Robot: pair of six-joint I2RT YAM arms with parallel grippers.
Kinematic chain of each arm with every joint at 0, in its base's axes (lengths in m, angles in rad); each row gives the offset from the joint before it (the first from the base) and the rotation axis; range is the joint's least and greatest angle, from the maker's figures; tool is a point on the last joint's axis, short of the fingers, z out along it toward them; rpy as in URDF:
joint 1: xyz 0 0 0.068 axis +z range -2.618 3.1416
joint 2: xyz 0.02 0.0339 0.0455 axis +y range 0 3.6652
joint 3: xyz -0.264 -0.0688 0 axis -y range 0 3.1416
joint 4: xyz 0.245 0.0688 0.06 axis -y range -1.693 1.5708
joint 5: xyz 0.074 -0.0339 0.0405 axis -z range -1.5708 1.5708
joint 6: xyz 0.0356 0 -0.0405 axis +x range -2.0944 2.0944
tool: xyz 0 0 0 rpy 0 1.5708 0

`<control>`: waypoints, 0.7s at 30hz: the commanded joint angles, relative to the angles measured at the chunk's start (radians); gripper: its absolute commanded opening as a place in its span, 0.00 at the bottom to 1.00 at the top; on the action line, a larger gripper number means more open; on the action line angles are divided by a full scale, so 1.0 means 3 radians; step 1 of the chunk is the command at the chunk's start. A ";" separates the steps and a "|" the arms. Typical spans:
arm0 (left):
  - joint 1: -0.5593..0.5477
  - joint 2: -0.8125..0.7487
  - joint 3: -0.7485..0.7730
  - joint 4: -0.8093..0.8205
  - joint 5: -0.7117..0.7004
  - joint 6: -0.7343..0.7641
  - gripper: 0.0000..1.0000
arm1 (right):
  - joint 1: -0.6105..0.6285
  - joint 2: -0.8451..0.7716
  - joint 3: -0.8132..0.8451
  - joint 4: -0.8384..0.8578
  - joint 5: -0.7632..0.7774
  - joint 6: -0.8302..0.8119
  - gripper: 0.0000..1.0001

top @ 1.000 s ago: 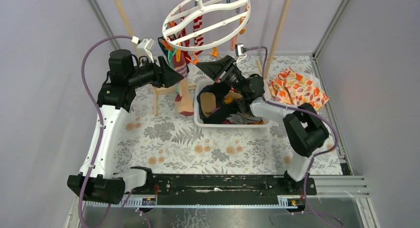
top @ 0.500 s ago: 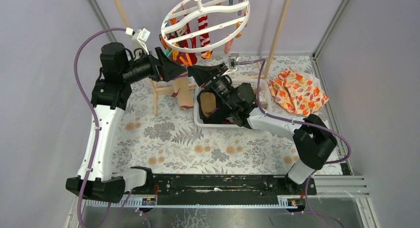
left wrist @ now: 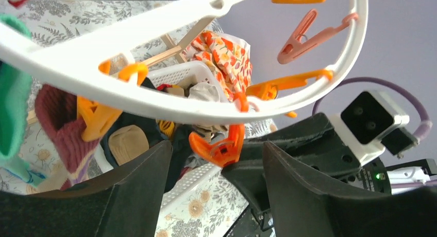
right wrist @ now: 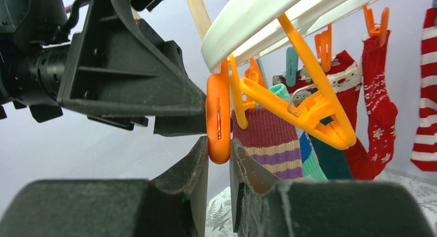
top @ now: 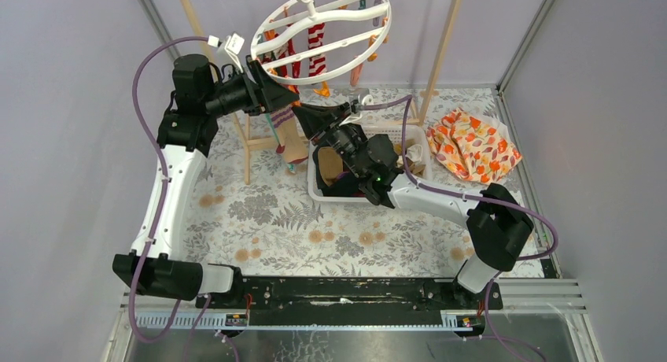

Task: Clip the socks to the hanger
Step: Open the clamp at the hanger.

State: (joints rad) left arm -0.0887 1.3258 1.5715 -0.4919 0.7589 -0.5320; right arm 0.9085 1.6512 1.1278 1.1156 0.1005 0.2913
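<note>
right wrist: fingers [right wrist: 186, 178] on orange clip [right wrist: 218, 118]

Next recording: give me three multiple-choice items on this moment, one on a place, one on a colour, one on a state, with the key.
1. Where does the patterned cloth lie relative to the white basket?
A. left of it
B. right of it, on the table
C. inside it

2. What colour is the clip that the right hand pinches?
A. teal
B. white
C. orange

3. How is the left hand?
A. open
B. shut on a sock
C. shut on a hook

Key:
1 B: the cloth lies on the table past the basket's right end.
2 C: an orange clip hanging from the hanger sits squeezed between its fingers.
3 A: its fingers stand wide apart.
</note>
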 commanded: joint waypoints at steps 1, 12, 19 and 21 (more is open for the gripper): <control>0.0003 0.0064 0.0207 0.0308 -0.0005 -0.0156 0.70 | 0.0114 -0.0103 0.0146 0.0035 0.0096 -0.0304 0.00; -0.0026 0.0172 0.0212 0.0348 0.0007 -0.0183 0.57 | 0.0165 -0.0069 0.0210 -0.0017 0.0129 -0.0415 0.00; -0.0032 0.0053 0.0065 0.0255 -0.0173 -0.0126 0.69 | 0.0187 -0.0063 0.0227 -0.0012 0.0226 -0.0503 0.00; -0.0032 0.0014 0.0042 0.0220 -0.0221 -0.0101 0.71 | 0.0188 -0.0061 0.0240 -0.0022 0.0223 -0.0529 0.00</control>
State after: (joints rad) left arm -0.0929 1.3651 1.6020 -0.4446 0.7391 -0.5743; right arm 0.9447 1.6512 1.1473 1.0798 0.1608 0.1726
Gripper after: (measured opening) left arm 0.692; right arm 0.238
